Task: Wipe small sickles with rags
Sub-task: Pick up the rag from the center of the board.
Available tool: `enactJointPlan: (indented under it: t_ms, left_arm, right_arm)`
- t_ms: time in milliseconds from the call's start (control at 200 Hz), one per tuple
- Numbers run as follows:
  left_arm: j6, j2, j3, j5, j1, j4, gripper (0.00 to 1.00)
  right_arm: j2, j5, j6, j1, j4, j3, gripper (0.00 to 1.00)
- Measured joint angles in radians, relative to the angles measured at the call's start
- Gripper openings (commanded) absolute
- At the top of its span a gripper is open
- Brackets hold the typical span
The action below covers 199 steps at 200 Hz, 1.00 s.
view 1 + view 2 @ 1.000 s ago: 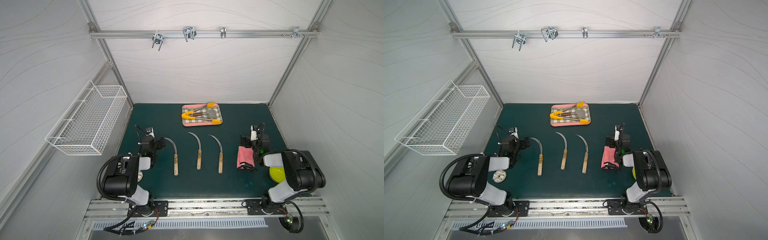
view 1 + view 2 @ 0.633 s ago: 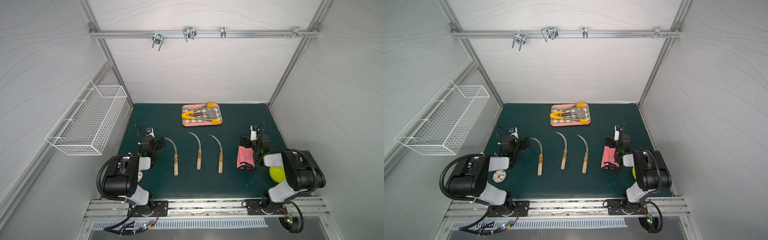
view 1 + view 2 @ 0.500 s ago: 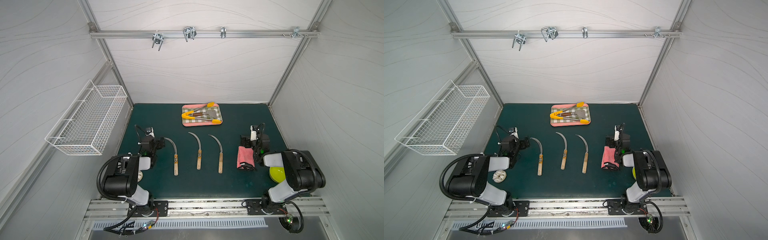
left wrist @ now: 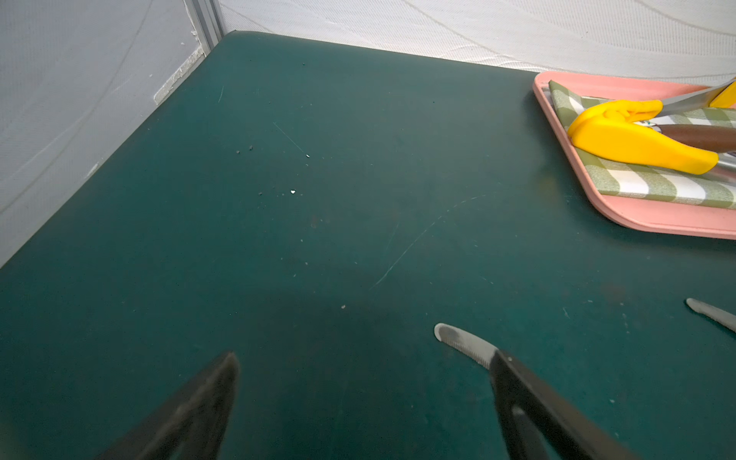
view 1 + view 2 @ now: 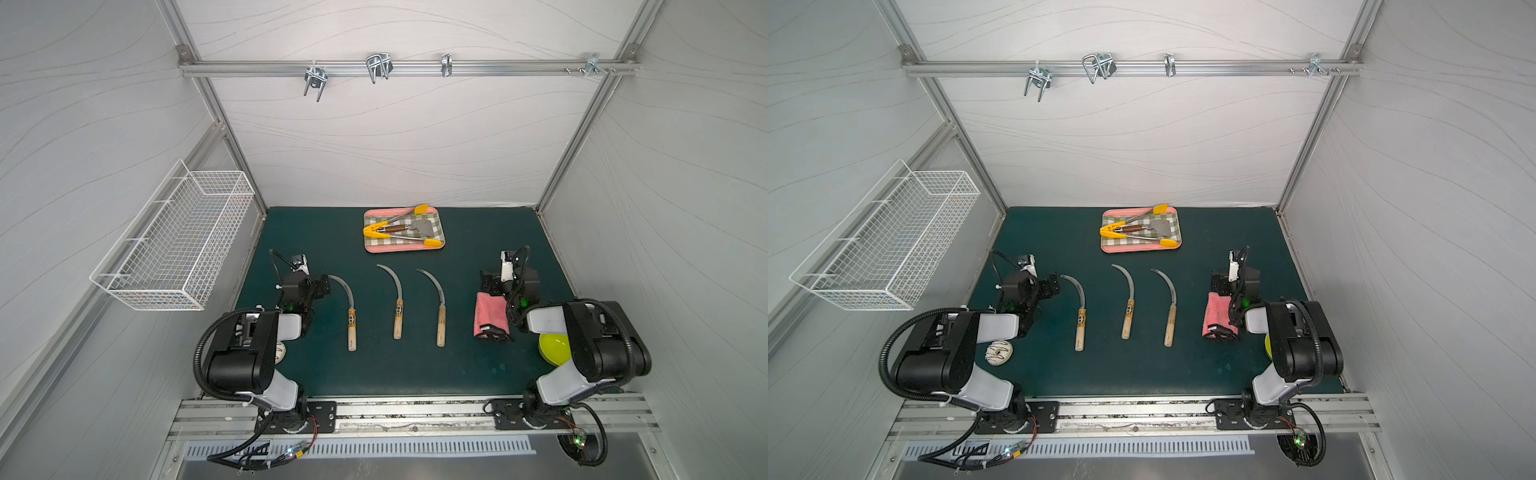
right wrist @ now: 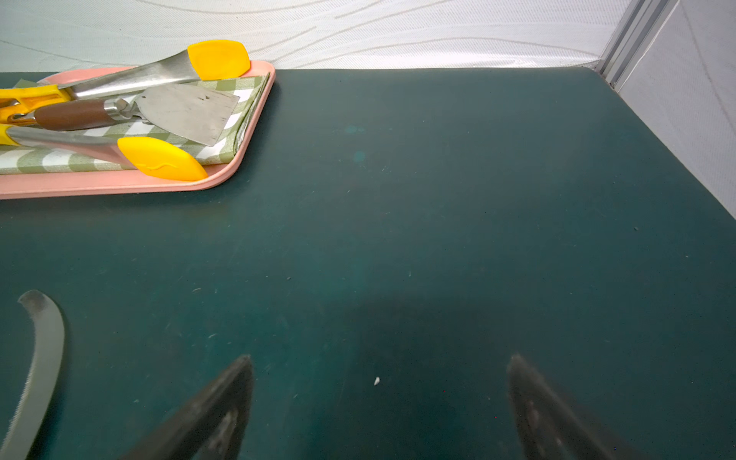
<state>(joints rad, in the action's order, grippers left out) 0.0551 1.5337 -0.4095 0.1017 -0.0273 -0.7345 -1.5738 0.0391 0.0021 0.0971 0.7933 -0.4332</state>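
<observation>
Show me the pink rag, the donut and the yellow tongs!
rag [image 5: 490, 312]: in a top view, middle of its pink side
donut [image 5: 999, 352]: in a top view, its striped icing
tongs [image 5: 375, 230]: in a top view, the yellow hinge end

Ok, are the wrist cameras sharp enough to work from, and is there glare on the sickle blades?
Left wrist view: mat and sickle sharp, left gripper blurred, soft shadow beneath. Right wrist view: tray crisp, right gripper blurred too. Both top views: even light, sharp, no glare on any blade.
</observation>
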Motion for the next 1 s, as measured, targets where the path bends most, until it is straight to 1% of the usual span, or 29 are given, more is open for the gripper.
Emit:
enactJointPlan:
  t_ms: [590,630,685,730,780,855,920,995]
  left_arm:
    - [0.0,-0.004,-0.003,0.002,0.0,0.011,1.0]
    - [0.003,-0.021,-0.021,0.015,0.0,0.066,1.0]
    - [0.022,-0.056,-0.075,0.045,0.0,0.192,0.99]
    - [0.068,-0.085,-0.157,0.087,0.0,0.344,1.0]
    - [0.142,-0.111,-0.284,0.132,0.0,0.523,0.99]
    - [0.26,-0.136,-0.449,0.17,0.0,0.698,1.0]
    - [0.363,-0.165,-0.526,0.156,-0.012,0.792,0.99]
    - [0.436,-0.202,-0.53,0.087,-0.024,0.858,1.0]
  right_arm:
    - [0.003,-0.012,0.001,-0.01,-0.014,-0.004,0.99]
    - [0.016,-0.011,0.002,-0.014,-0.072,-0.024,0.99]
    - [0.045,-0.005,0.008,-0.019,-0.2,-0.085,0.99]
    - [0.07,0.013,0.022,-0.021,-0.331,-0.171,0.99]
    - [0.091,0.034,0.055,-0.023,-0.457,-0.282,0.99]
    - [0.119,0.076,0.14,-0.023,-0.6,-0.438,0.99]
    - [0.145,0.066,0.219,-0.034,-0.713,-0.527,0.99]
    - [0.172,0.013,0.28,-0.048,-0.835,-0.572,0.99]
